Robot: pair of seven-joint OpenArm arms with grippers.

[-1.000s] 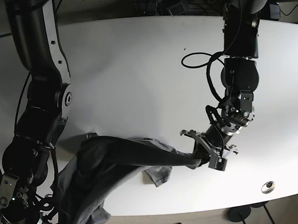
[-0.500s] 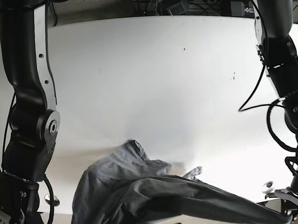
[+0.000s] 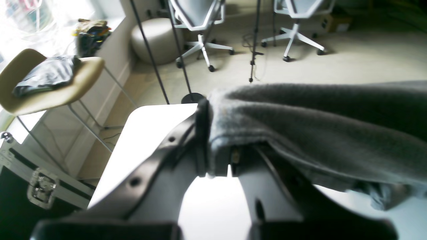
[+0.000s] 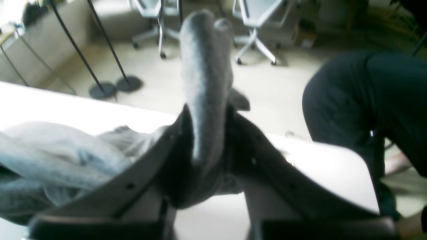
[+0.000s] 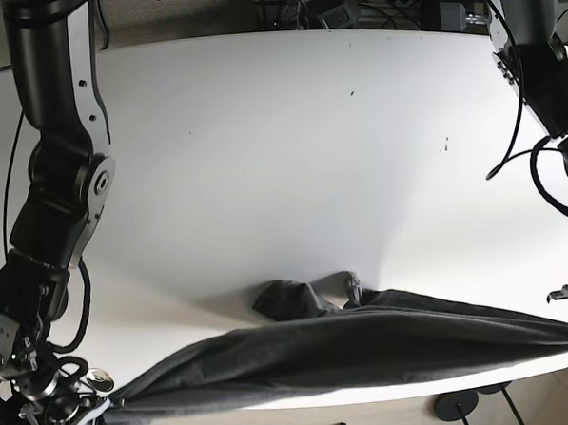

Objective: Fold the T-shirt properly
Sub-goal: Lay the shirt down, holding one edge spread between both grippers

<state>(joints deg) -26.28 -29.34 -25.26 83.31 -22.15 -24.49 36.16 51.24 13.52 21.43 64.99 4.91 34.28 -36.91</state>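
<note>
The white table (image 5: 291,155) filled most of the base view, and most of its top was bare. Along its near edge the T-shirt (image 5: 367,339) was stretched into a long dark band, running from the lower left corner of that view to the right edge. A small bunched part of the cloth lay on the table just behind the band, near the middle.

The right gripper (image 4: 206,156) was closed on one end of the shirt; in its wrist view a roll of grey cloth passed up between the two fingers and stood above them. The left gripper (image 3: 217,166) was closed on the other end, with the edge of the cloth pinched between its fingers and the rest of it running off to the right. In the base view both ends sat low and far apart, at opposite sides of the table.

I judged that the step in hand was the spreading: the two arms held the shirt pulled tight between them so that it could be laid out flat before any fold. The fold itself did not look started, because the cloth was twisted into a rope and not flat.

The next move probably called for carrying both ends forward over the table together, at the same tension, and lowering the cloth so that it opened without wrinkles.
</note>
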